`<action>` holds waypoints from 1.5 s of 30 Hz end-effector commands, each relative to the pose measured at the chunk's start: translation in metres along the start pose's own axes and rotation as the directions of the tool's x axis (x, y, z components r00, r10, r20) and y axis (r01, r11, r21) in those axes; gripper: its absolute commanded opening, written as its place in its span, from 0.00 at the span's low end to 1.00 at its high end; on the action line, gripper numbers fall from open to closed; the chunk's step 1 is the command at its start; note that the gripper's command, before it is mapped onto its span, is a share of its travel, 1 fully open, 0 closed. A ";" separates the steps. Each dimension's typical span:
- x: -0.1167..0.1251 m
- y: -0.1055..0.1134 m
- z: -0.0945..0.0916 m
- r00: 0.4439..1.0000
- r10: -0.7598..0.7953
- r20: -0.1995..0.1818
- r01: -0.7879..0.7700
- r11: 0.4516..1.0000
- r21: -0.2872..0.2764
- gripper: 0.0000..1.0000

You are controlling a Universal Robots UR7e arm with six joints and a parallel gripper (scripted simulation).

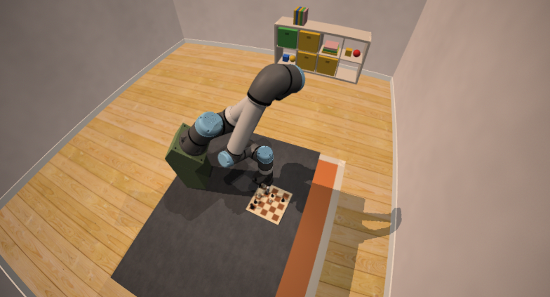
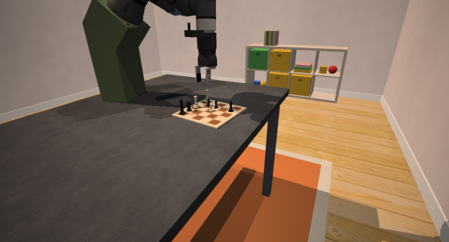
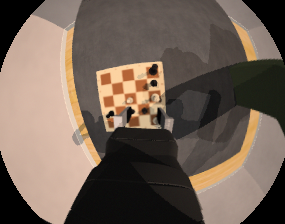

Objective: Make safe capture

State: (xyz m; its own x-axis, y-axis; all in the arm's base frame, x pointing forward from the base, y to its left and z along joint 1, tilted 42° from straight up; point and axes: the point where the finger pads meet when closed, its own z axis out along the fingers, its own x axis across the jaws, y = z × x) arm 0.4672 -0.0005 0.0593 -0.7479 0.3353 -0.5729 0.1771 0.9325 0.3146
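A small chessboard lies on the dark table near its far edge; it also shows from above and in the wrist view. Several black and white pieces stand upright along its back rows. Among them are a tall black piece at the left, a white piece, a taller white piece at the back and a black pawn at the right. My gripper is open and empty. It hangs a short way above the board's back edge, over the tall white piece.
The green robot pedestal stands behind and left of the board. The table edge runs just right of the board, with an orange rug below on the floor. A shelf stands by the far wall.
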 end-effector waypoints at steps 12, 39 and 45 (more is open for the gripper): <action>-0.001 0.011 0.009 0.780 -0.626 0.010 0.626 0.780 -0.013 1.00; 0.001 0.023 0.014 0.316 -0.949 0.022 0.949 0.316 -0.009 1.00; 0.001 0.024 0.015 0.288 -0.957 0.023 0.958 0.288 -0.008 1.00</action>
State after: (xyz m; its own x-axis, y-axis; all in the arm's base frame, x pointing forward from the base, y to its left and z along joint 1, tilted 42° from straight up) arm 0.4815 0.0228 0.0568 -0.3971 -0.7711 -0.4978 -0.6533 0.6184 -0.4368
